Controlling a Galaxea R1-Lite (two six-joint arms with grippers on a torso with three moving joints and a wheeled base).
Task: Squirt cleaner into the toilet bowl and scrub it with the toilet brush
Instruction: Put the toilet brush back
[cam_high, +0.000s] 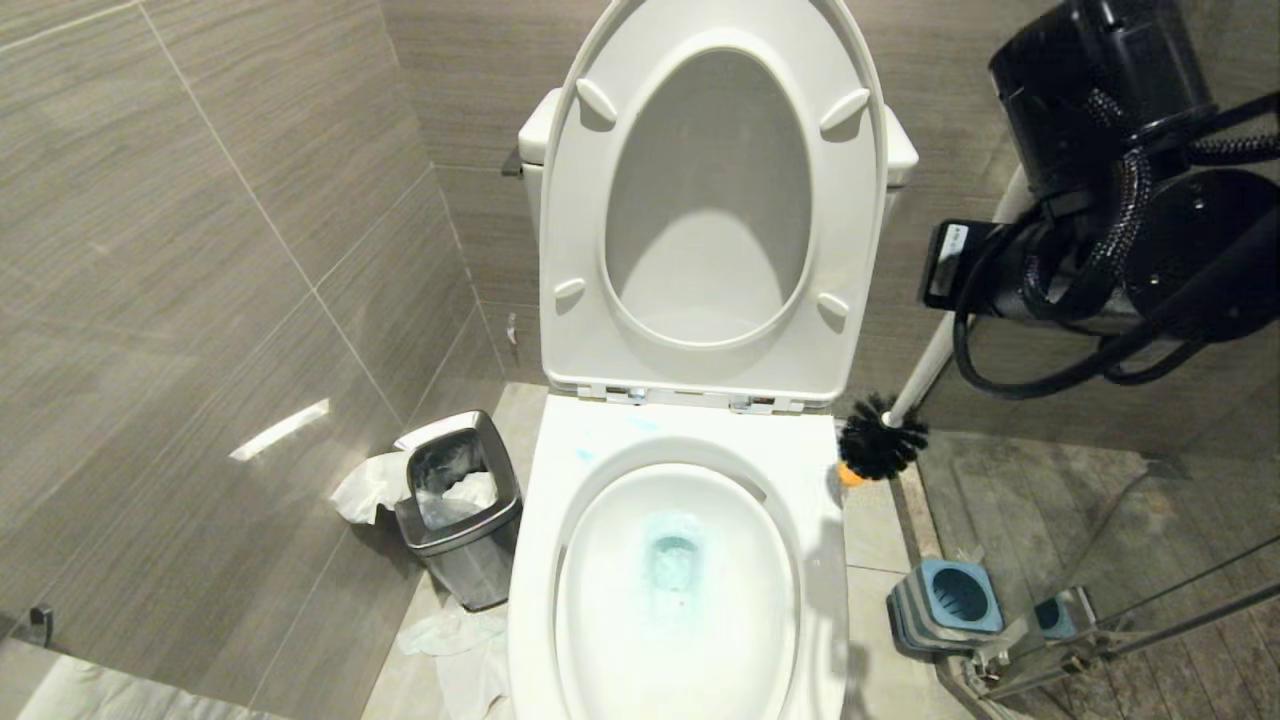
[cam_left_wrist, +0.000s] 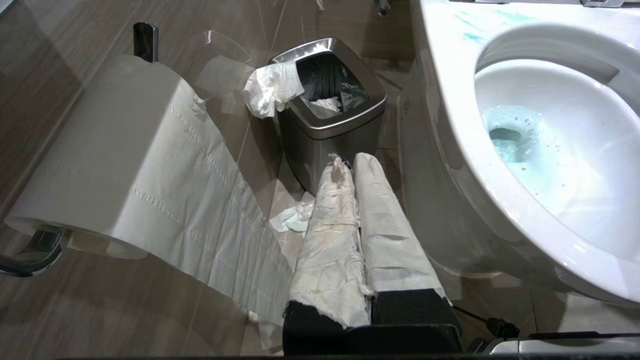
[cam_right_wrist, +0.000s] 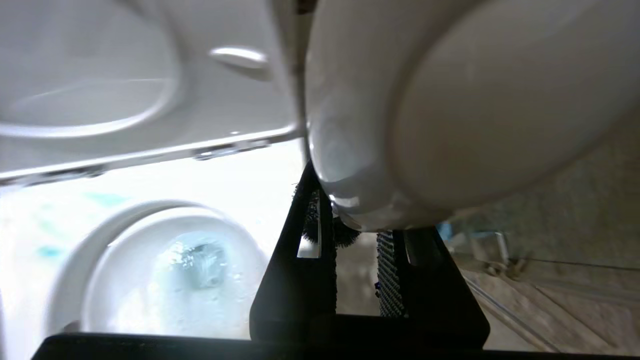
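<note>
The white toilet bowl (cam_high: 820, 500) stands with seat and lid raised (cam_high: 712, 200). Pale blue cleaner (cam_high: 672, 555) tints the water in the basin and smears the back rim (cam_high: 585, 455). My right arm (cam_high: 1100, 200) hangs at the upper right. The right gripper (cam_right_wrist: 360, 215) is shut on the toilet brush's white handle (cam_right_wrist: 450, 100). The handle (cam_high: 925, 365) slants down to the black bristle head (cam_high: 882, 440), which hangs just beside the rim's back right corner, outside the basin. My left gripper (cam_left_wrist: 350, 162), with its fingers wrapped in white, is shut and empty, low on the toilet's left.
A steel waste bin (cam_high: 460, 505) with tissue stands left of the toilet, and crumpled paper (cam_high: 450, 635) lies on the floor. The grey-and-blue brush holder (cam_high: 950, 600) sits right of the toilet by a glass partition bracket (cam_high: 1030, 650). A toilet paper roll (cam_left_wrist: 100, 150) hangs near my left gripper.
</note>
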